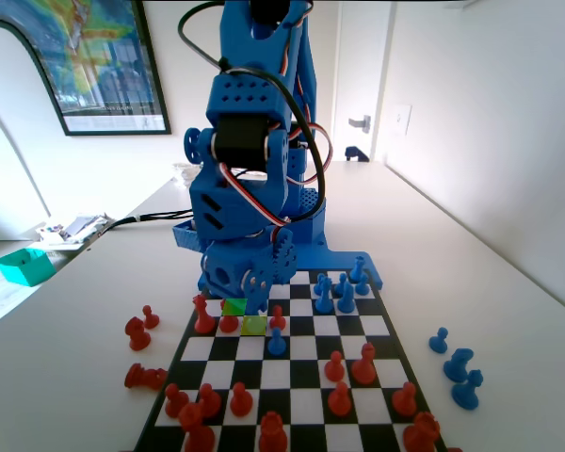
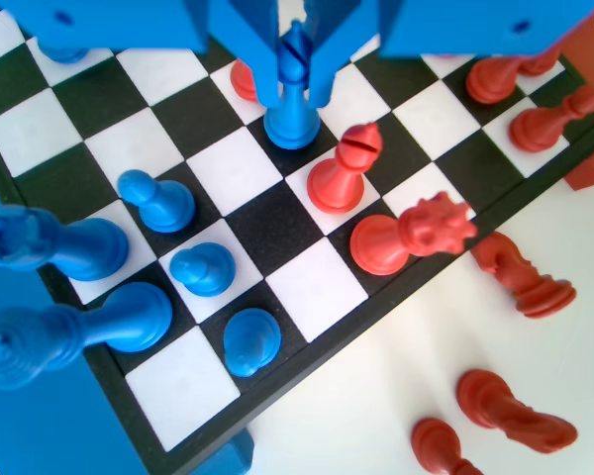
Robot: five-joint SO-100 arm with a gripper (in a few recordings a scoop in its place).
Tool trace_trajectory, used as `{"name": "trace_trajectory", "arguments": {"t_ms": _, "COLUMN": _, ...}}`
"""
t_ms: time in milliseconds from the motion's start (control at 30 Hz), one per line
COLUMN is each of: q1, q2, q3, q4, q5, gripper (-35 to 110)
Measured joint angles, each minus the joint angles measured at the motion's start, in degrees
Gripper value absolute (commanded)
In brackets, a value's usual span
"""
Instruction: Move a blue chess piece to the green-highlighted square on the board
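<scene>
My gripper (image 2: 295, 99) hangs low over the board with its jaws closed against both sides of the blue chess piece (image 2: 293, 124), which has a slit, pointed head. Its flared base shows below the jaw tips, one square left of a red bishop (image 2: 342, 170). I cannot tell whether the base touches the board. In the fixed view the gripper (image 1: 255, 303) sits at the far left part of the board. It is at the yellow-green square (image 1: 254, 326) and beside the green-highlighted square (image 1: 234, 306). There the piece merges with the blue arm.
A red queen (image 2: 408, 237) leans at the board's edge and another red piece (image 2: 243, 79) stands behind the left jaw. Blue pawns (image 2: 203, 269) and taller blue pieces (image 2: 49, 247) crowd the wrist view's left. Fallen red pieces (image 2: 520, 279) lie off the board. A blue piece (image 1: 277, 341) stands in front of the gripper.
</scene>
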Motion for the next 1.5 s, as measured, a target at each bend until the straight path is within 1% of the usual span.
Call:
{"name": "trace_trajectory", "arguments": {"t_ms": 367, "q1": 0.09, "q2": 0.0, "q3": -10.63, "q4": 20.13, "q5": -0.26, "gripper": 1}}
{"name": "trace_trajectory", "arguments": {"t_ms": 467, "q1": 0.97, "q2": 0.44, "q3": -11.25, "q4": 22.68, "q5": -1.23, "gripper": 1}}
{"name": "trace_trajectory", "arguments": {"t_ms": 733, "q1": 5.45, "q2": 6.5, "q3": -9.49, "q4": 25.31, "q5": -5.01, "gripper": 1}}
{"name": "trace_trajectory", "arguments": {"t_ms": 933, "q1": 9.4, "q2": 8.7, "q3": -9.4, "q4": 26.72, "q5": -5.89, "gripper": 1}}
{"name": "trace_trajectory", "arguments": {"t_ms": 1033, "q1": 11.43, "q2": 8.88, "q3": -9.32, "q4": 25.66, "q5": -5.89, "gripper": 1}}
{"name": "trace_trajectory", "arguments": {"t_ms": 1200, "q1": 13.27, "q2": 8.88, "q3": -7.03, "q4": 21.88, "q5": -5.19, "gripper": 1}}
{"name": "trace_trajectory", "arguments": {"t_ms": 1500, "q1": 11.87, "q2": 8.88, "q3": 0.7, "q4": 13.1, "q5": -1.05, "gripper": 1}}
